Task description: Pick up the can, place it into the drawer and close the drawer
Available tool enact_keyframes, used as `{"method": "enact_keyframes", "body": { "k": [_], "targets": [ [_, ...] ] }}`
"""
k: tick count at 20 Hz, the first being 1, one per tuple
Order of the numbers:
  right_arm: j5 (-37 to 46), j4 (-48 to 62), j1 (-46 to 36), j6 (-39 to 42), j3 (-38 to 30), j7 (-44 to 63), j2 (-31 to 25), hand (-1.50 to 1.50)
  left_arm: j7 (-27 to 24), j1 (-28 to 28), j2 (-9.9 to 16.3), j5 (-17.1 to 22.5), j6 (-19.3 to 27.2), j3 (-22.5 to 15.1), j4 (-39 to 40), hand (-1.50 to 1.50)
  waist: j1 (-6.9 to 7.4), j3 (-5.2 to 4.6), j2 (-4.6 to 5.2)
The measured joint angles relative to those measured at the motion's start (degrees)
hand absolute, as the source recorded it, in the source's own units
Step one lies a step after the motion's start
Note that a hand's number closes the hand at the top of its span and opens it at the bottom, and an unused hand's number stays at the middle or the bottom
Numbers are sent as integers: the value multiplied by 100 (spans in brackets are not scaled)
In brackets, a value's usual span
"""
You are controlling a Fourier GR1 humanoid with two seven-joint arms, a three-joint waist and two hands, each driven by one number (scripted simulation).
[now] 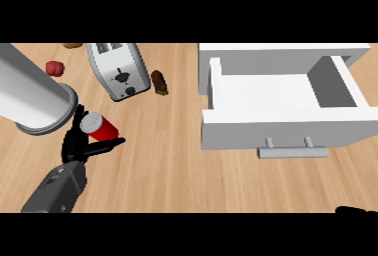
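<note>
The red can (102,128) with a silver top stands on the wooden counter, left of centre. My left hand (77,146) comes in from the lower left and reaches the can. Its fingers (76,122) run straight up along the can's left side, and the thumb (109,144) stretches out below the can, so the can sits in the gap between them. The white drawer (282,131) at the right is pulled open, showing a bare inside and a grey handle (292,151) on its front. Only a dark bit of my right hand (357,210) shows at the lower right edge.
A large silver cylinder (29,97) stands just left of the can, close to my fingers. A toaster (118,70) lies behind the can, with a brown item (159,82) to its right. A small red object (55,68) sits at the far left.
</note>
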Motion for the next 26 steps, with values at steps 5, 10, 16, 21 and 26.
{"method": "enact_keyframes", "body": {
  "k": [5, 10, 16, 21, 26],
  "targets": [
    [173, -76, -67, -100, 139, 114, 79, -150, -126, -215, -14, 5, -380, -26, 261, 150, -14, -2, 8],
    [54, 98, -109, -2, -46, -39, -25, -150, -220, -476, 11, 35, -603, 1, 423, 150, -38, -3, 17],
    [75, 3, -159, -21, -75, 66, -64, -150, -411, -598, -68, 35, -730, -31, 472, 150, -29, -1, 13],
    [20, -34, -195, -48, -203, 117, -106, -150, -408, -761, -470, 17, -626, -158, 307, 150, 7, 4, -5],
    [137, -49, -88, -36, -177, -11, -34, -150, -334, -878, -873, -68, -476, -380, 38, 150, 35, 5, -20]
  ]
}}
